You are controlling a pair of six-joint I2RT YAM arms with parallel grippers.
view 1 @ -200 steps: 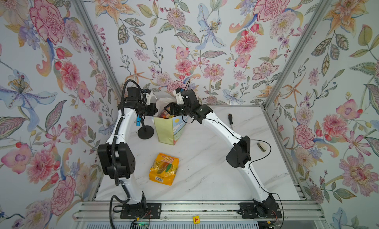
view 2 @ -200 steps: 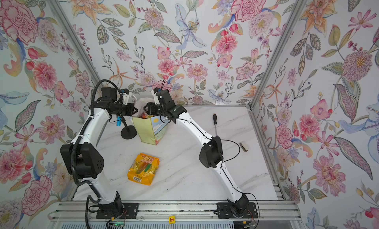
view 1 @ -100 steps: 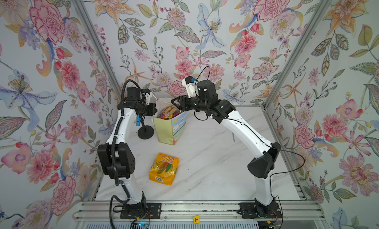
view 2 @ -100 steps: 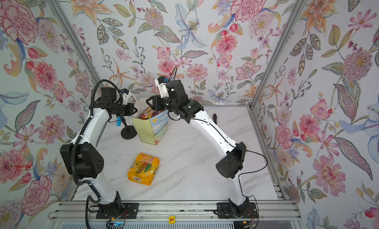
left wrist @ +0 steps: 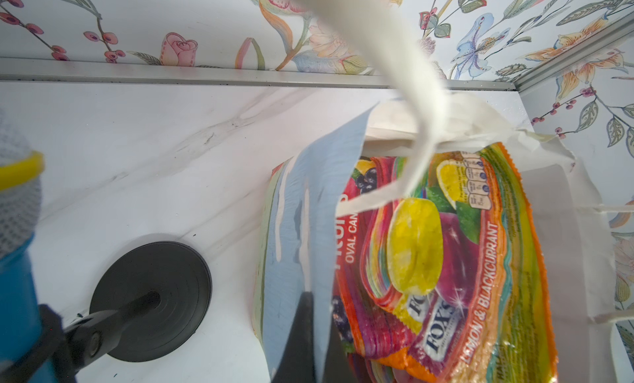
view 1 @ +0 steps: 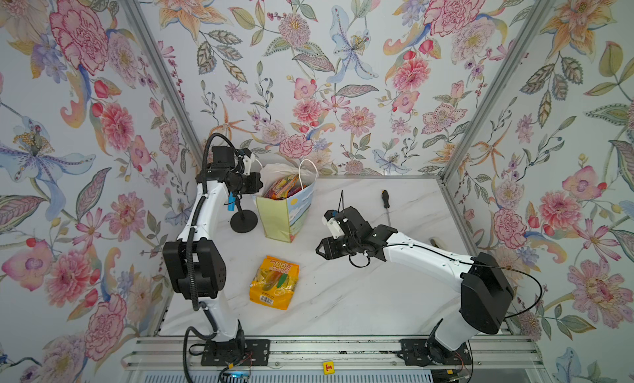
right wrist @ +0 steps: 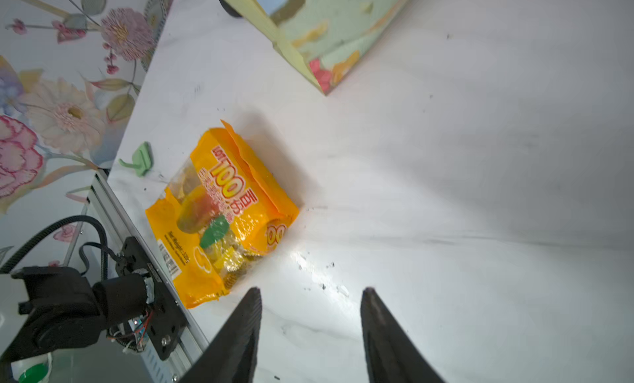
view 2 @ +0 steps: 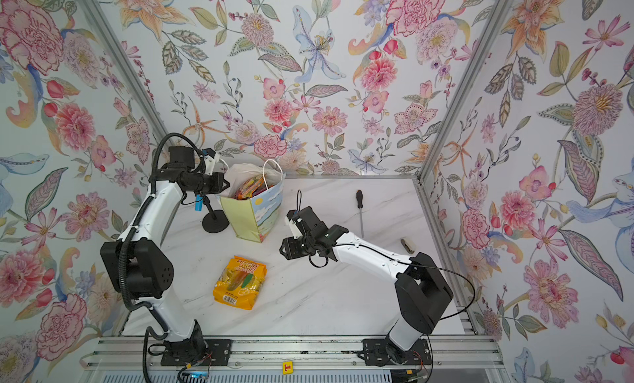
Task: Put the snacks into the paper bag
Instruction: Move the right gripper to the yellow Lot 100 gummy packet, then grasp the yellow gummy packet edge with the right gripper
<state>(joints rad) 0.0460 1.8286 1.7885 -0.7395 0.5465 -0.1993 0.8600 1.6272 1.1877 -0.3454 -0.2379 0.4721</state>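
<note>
White marble worktop, floral walls. Left gripper pinches painted paper bag; right gripper jaws apart, empty. Bagged glossy snack packets half-hidden.

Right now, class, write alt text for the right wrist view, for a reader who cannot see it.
A yellow-orange snack packet lies flat on the white table, ahead of the open, empty right gripper. The paper bag's corner shows beyond.

In the left wrist view the white cord handle is a blur across the paper bag, and the frame edge cuts the blue toy microphone. The FOX'S packet hides most of the lower packets. Right of centre in a top view, a black-handled screwdriver lies on the table.
</note>
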